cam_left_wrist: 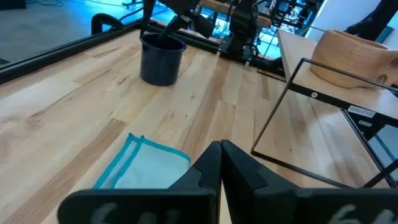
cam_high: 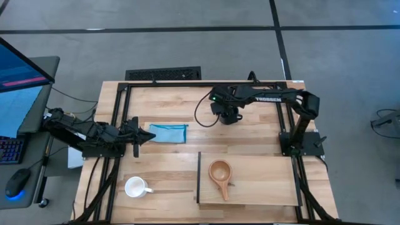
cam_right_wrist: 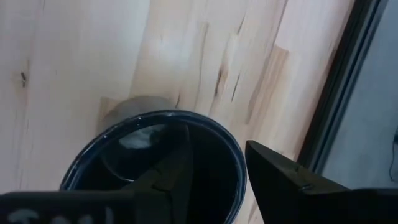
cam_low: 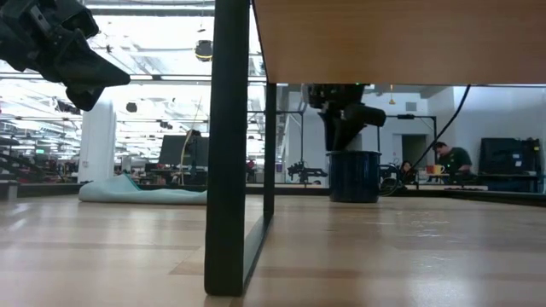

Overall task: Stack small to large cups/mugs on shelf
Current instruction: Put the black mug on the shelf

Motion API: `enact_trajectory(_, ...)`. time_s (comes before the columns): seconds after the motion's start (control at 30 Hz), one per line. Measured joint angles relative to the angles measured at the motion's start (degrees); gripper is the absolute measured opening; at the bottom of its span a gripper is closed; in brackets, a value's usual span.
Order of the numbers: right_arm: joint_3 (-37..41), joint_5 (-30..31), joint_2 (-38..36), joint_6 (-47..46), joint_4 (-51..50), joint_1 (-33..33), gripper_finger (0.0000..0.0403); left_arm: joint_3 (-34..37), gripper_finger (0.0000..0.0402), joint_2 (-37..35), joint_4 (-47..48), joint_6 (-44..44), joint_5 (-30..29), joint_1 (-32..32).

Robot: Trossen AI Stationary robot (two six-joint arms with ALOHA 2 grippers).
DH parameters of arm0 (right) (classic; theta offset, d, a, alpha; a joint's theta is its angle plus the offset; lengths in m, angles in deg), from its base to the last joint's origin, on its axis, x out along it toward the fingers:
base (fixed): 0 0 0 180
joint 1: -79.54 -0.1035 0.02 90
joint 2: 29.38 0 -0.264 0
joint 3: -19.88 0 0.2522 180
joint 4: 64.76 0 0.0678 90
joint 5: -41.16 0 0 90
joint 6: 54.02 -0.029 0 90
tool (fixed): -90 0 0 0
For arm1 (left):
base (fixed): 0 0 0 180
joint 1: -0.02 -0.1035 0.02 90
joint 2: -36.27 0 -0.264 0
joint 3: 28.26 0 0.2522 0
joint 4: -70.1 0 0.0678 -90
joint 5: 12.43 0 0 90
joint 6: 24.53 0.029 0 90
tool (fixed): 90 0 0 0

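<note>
Right wrist view: right claw [cam_right_wrist: 214,165] is half open astride the black mug [cam_right_wrist: 155,168] rim, one finger inside, one outside; left claw [cam_left_wrist: 221,158], closed and empty, waits near the cloth [cam_left_wrist: 146,165].

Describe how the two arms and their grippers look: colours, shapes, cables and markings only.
Both arms are dark, jointed links. The right arm carries white TROSSEN lettering, a small green light and a looping black cable. The left arm is all black, with cables near its base. The left gripper has two angular black fingers; the right gripper has dark wedge-shaped ones.
</note>
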Motion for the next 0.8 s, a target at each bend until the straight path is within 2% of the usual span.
enact_trajectory(0.33, 0.00, -0.02, 0.00, 4.52, 0.27, 0.55, 0.0155, 0.00, 0.0000, 0.00, 0.02, -0.02, 0.00, 0.00)
enact_trajectory(0.8, 0.00, -0.24, 0.00, 4.43, 2.20, 0.62, 0.0132, 0.00, 0.0000, 0.00, 1.16, 0.00, 0.00, 0.00)
